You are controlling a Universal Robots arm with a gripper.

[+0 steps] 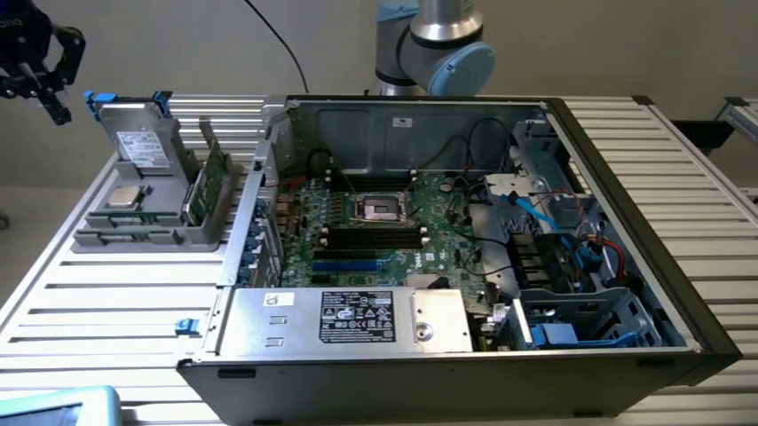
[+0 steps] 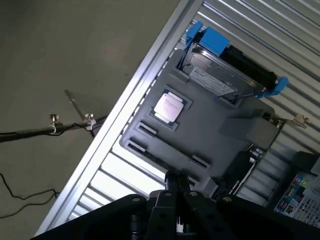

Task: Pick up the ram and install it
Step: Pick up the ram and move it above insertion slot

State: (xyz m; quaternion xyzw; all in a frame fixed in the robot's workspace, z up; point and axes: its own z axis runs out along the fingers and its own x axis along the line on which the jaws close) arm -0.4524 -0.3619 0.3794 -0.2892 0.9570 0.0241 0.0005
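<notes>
The ram (image 1: pixel 213 188) is a thin green stick standing on edge in a slot of the grey parts holder (image 1: pixel 142 232), at the front edge in the exterior view. In the wrist view the ram (image 2: pixel 240 171) shows edge-on as a dark strip along the holder's (image 2: pixel 220 131) lower-left edge. My gripper (image 1: pixel 52 105) hangs high at the exterior view's left, above and beyond the holder's outer side, well apart from the ram. Its fingertips (image 2: pixel 169 181) are pressed together with nothing between them. The motherboard's dark memory slots (image 1: pixel 375 238) lie in the open case.
The holder also carries a grey drive (image 1: pixel 140 142) with blue clips and a square silver processor (image 1: pixel 124 197). The open computer case (image 1: pixel 592 177) fills the middle of the slatted table (image 1: pixel 106 302), with cables, a drive cage and a power supply (image 1: pixel 355 321) inside.
</notes>
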